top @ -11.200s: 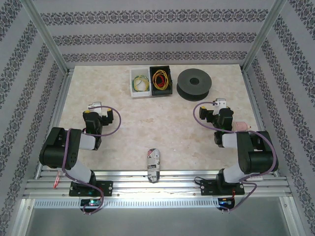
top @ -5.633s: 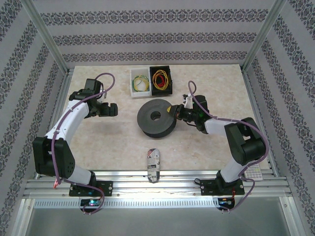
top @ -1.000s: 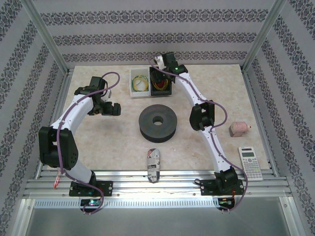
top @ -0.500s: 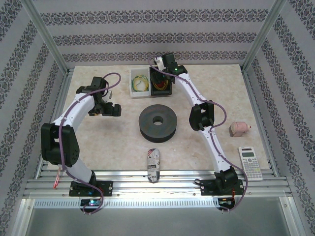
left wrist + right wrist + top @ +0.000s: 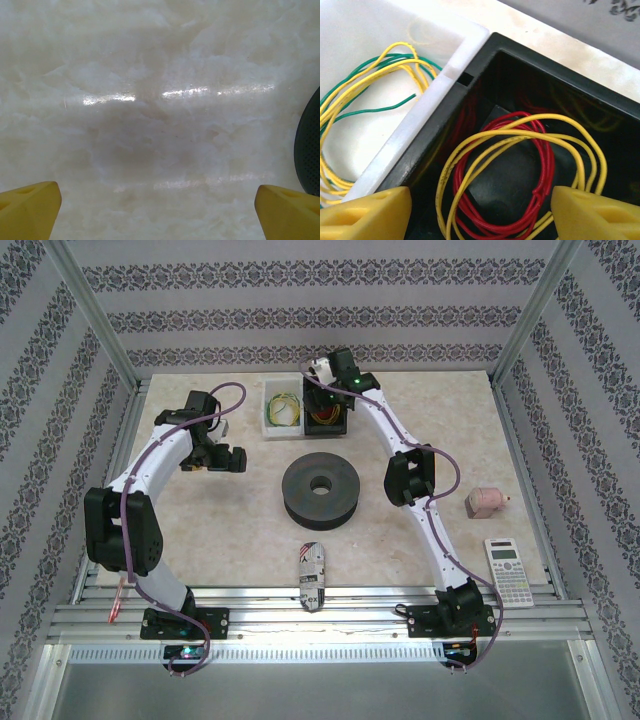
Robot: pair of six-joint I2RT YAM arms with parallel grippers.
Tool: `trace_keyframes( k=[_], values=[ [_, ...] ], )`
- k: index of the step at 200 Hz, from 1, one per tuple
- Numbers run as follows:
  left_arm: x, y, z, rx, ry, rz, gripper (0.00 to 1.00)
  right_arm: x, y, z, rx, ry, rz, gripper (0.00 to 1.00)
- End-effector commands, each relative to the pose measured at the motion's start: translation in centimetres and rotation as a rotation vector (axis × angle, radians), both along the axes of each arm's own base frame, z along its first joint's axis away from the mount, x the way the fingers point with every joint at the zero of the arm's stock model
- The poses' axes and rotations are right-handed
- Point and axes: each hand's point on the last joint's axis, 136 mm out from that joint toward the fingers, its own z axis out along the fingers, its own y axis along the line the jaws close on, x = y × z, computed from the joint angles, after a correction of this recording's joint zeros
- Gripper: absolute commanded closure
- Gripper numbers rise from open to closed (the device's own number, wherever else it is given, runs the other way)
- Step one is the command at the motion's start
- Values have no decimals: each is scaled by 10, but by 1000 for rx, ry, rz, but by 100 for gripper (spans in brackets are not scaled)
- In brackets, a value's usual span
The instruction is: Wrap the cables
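The cables lie coiled in two bins at the back of the table. A yellow cable [image 5: 441,178] loops over a red coil [image 5: 547,160] in the black bin [image 5: 545,65]. More yellow and green wires [image 5: 365,82] lie in the white bin [image 5: 420,135]. My right gripper [image 5: 480,212] hangs open just above the black bin [image 5: 328,432], its fingers either side of the coils and holding nothing. My left gripper [image 5: 222,458] is open over bare tabletop, left of the black spool [image 5: 320,490]. The spool's edge [image 5: 311,145] shows at the right of the left wrist view.
A calculator [image 5: 510,570] and a small pink object [image 5: 485,502] lie at the right. A striped packet [image 5: 312,575] sits at the front edge, in the middle. The white bin [image 5: 272,390] stands left of the black one. Frame posts and patterned walls enclose the table.
The spool has gone from the back right to the centre, and the right arm has reached to the black bin. In the last second the right gripper edged left and the left arm shifted slightly.
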Motion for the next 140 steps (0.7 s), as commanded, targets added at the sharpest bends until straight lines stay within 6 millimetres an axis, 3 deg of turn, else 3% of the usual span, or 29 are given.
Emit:
trace_keyframes(
  k=[1,85,140],
  values=[
    [-3,-1,5,18,19,-20,0,-35,18,-7,23,125,75,25],
    [-11,0,11,15,-4,-26,0,-67,30,11,-9,154,133,25],
    [-13,-1,10,12,-11,-29,1,-56,20,57,-16,48,87,25]
  ],
)
